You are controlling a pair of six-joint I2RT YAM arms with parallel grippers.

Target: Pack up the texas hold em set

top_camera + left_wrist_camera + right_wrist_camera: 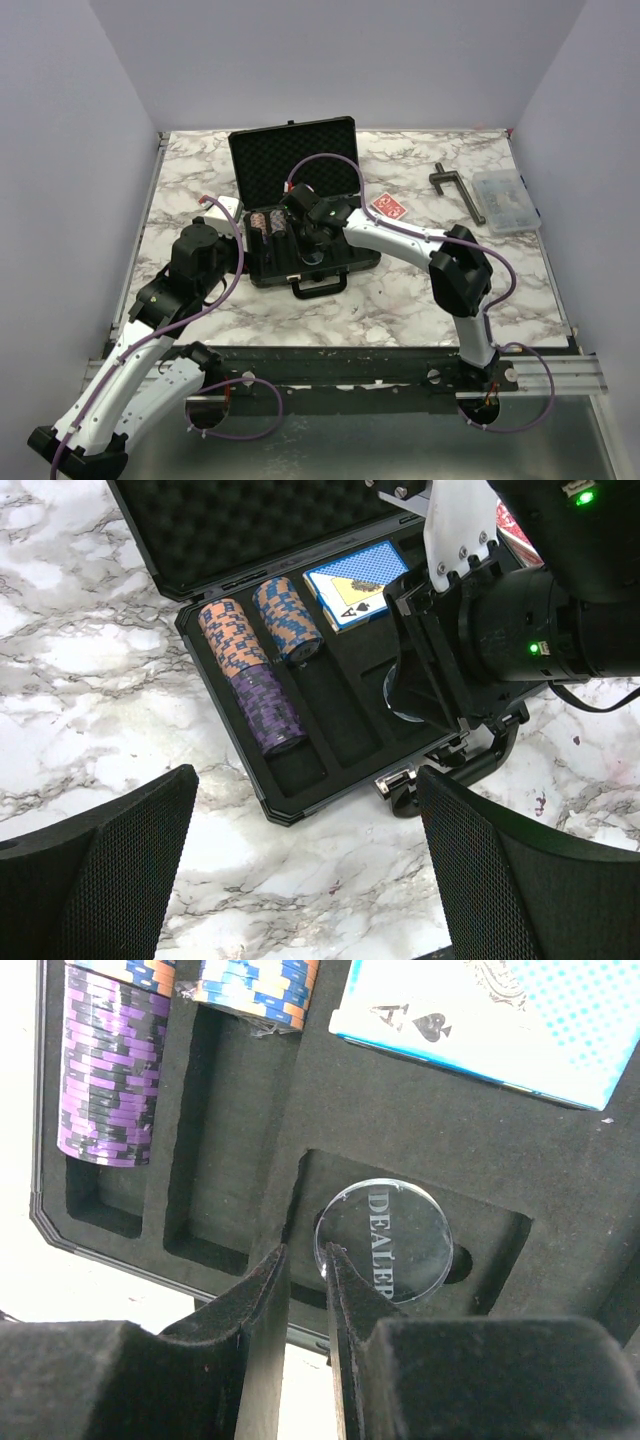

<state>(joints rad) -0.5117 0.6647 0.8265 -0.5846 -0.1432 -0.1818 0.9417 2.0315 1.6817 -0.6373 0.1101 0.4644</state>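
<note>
Left jaws wide apart, empty, right jaws narrowly parted at dealer button point(390, 1235), blue deck point(500, 1030) cut off

The white marble worktop point(400, 300) has grey veins. The black hard case point(250, 520) has black foam with small bumps in its lid. The purple chip stack point(265, 708) has black stripes, the orange chip stack point(230, 635) blue marks, the blue chip stack point(287, 617) orange marks. The blue card deck point(355, 580) shows a black ace of spades on white. The red card deck point(387, 207) is edged white. The clear round dealer button point(385, 1240) has pale letters.
</note>
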